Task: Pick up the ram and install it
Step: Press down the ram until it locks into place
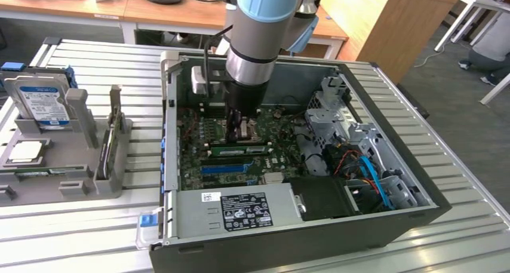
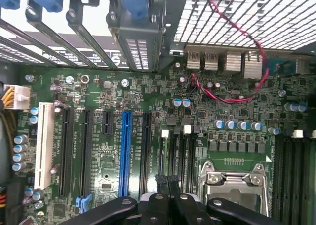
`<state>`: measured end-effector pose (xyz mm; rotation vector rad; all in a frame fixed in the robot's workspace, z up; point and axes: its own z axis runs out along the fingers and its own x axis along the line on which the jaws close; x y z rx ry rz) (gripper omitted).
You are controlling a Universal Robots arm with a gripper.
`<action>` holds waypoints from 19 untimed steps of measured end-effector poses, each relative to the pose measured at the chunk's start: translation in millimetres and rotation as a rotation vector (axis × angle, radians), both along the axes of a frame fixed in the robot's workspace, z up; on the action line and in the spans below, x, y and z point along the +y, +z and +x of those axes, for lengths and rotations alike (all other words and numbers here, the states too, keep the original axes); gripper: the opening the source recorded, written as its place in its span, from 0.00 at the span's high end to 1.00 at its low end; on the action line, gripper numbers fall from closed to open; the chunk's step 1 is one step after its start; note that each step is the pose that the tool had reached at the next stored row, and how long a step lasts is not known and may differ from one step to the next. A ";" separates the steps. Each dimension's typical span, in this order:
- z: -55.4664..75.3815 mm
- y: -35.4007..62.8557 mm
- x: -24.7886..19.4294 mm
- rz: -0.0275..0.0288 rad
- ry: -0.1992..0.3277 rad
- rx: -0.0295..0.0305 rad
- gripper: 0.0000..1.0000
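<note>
Pincer (image 2: 169, 185) is closed together, empty, low over the motherboard (image 2: 98, 94) inside the case (image 1: 263, 237). The ram (image 1: 239, 149) lies seated nearby; press squarely, evenly, straight down.

The exterior camera stood high and back from the bench (image 1: 80, 225), looking down at an angle into the open computer case (image 1: 414, 216). The wrist camera hung close inside that case, facing the motherboard (image 2: 163, 111) squarely. Both views shared the green motherboard (image 1: 239, 159).
</note>
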<state>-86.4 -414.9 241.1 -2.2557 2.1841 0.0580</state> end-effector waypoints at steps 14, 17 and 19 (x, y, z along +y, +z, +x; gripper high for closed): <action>0.0 10.0 0.0 0.0000 0.000 0.0000 0.89; 1.1 10.1 -0.1 -0.0002 0.000 0.0001 0.89; 3.3 10.0 0.0 -0.0001 0.000 0.0000 0.89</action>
